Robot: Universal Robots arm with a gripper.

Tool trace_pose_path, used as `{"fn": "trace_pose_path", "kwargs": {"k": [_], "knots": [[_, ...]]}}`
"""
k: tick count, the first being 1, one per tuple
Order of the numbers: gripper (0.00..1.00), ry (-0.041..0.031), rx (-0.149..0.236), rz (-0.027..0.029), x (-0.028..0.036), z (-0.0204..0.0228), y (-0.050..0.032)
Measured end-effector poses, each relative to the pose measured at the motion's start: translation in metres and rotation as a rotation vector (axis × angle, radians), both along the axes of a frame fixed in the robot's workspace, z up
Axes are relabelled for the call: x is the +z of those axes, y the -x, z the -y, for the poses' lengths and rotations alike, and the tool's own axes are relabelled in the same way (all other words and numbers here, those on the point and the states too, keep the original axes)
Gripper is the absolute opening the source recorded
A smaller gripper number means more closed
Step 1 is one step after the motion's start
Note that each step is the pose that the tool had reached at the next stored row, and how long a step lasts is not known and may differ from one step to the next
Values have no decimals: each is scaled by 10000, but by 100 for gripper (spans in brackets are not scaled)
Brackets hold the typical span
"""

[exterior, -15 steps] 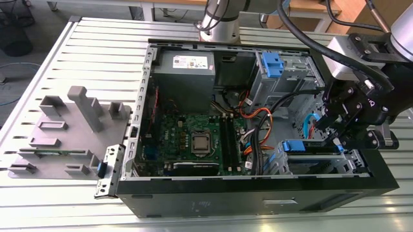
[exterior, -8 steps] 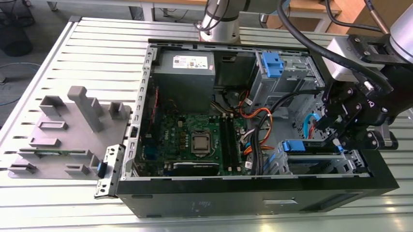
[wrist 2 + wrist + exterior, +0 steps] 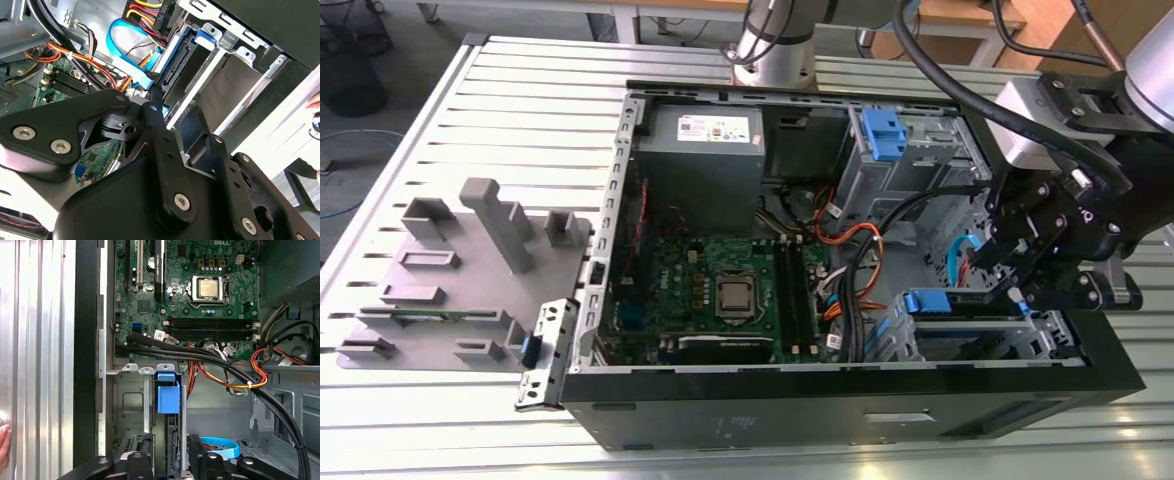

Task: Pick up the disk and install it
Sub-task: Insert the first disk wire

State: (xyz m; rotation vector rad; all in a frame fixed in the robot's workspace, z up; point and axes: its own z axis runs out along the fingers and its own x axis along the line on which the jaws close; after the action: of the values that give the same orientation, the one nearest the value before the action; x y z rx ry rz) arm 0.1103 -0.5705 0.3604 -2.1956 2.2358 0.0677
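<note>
On the slatted bench [image 3: 480, 110], a grey fixture [image 3: 454, 260] lies at the exterior view's left, beside the open computer case [image 3: 854, 410]. Further right, the disk [image 3: 947, 305] sits in the drive cage [image 3: 987, 335]. The pincer [image 3: 1017, 290] is just above it, and I cannot tell whether it is clamped.

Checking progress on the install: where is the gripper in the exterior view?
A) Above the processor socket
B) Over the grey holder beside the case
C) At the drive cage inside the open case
C: the gripper sits at the drive cage in the case's corner on the exterior view's right, by the disk.
</note>
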Motion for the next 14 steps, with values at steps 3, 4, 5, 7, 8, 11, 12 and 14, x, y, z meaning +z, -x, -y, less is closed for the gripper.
{"fn": "trace_pose_path", "kwargs": {"k": [3,4,5,7,8,11,12,14], "knots": [[42,0,0,0,0,0,0],[42,-1,0,0,0,0,0],[42,-2,0,0,4,0,0],[42,-1,0,0,17,0,0],[42,0,0,0,22,0,0],[42,1,0,0,44,0,0],[42,1,0,0,56,0,0],[42,-1,0,0,80,0,0]]}}
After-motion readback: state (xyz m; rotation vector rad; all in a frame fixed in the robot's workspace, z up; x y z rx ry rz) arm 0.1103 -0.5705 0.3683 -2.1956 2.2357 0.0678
